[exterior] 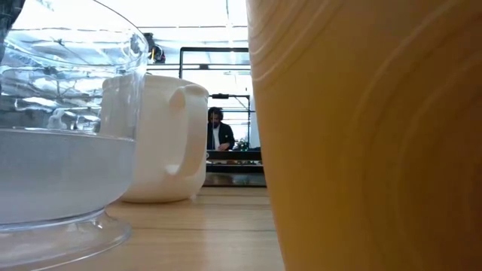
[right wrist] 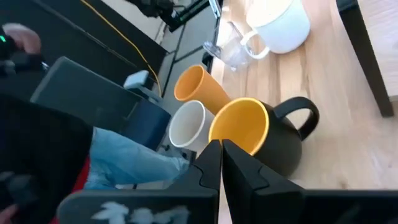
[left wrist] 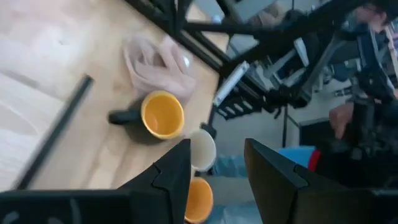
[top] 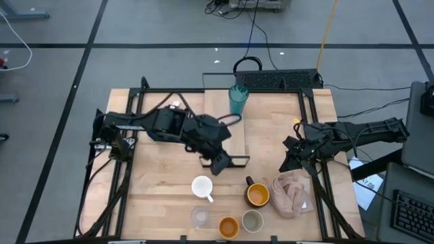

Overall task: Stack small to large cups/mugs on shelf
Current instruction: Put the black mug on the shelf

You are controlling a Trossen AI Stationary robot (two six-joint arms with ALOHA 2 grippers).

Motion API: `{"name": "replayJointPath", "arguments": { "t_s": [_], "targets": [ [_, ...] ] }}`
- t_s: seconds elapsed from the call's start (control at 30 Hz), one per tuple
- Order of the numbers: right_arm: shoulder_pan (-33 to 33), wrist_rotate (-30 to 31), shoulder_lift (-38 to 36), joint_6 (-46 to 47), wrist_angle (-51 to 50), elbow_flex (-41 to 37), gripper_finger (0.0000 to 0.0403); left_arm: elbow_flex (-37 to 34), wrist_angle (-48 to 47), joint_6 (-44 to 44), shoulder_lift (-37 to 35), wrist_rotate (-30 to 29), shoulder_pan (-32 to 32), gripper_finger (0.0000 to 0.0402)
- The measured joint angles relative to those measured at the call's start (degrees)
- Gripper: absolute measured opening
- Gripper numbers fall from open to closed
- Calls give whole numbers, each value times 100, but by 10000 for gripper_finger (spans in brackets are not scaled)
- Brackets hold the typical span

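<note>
Light-wood tabletop point(top: 156, 186) over grey floor point(top: 156, 27): five cups point(top: 227, 210) near front edge, teal tumbler point(top: 238, 99) on shelf point(top: 234, 129). Left gripper point(top: 222, 165) fingers apart, empty; right gripper point(top: 288, 163) pressed together.

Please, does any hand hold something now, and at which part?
Nothing is held. The left hand is open and empty above the table; the right hand is shut on nothing.

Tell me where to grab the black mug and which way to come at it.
Probably grip the black mug across its rim wall, coming straight down. It stands upright with its yellow-orange mouth open upward, and its handle sticks out toward the far side, leaving the rim free. The pink cloth lies close beside it, so keep the jaws clear.
</note>
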Motion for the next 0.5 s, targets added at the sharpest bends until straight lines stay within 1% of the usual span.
{"name": "replayJointPath", "arguments": {
  "t_s": [0.17,0.3,0.5],
  "targets": [
    [79,-28,35,81,12,0,4,0,-5,-140,70,-92,-237,149],
    [225,-25,89,240,124,0,4,-4,-33,-423,141,-171,-374,149],
    [302,-14,244,116,174,0,4,-10,39,-834,348,-715,-569,149]
  ]
}}
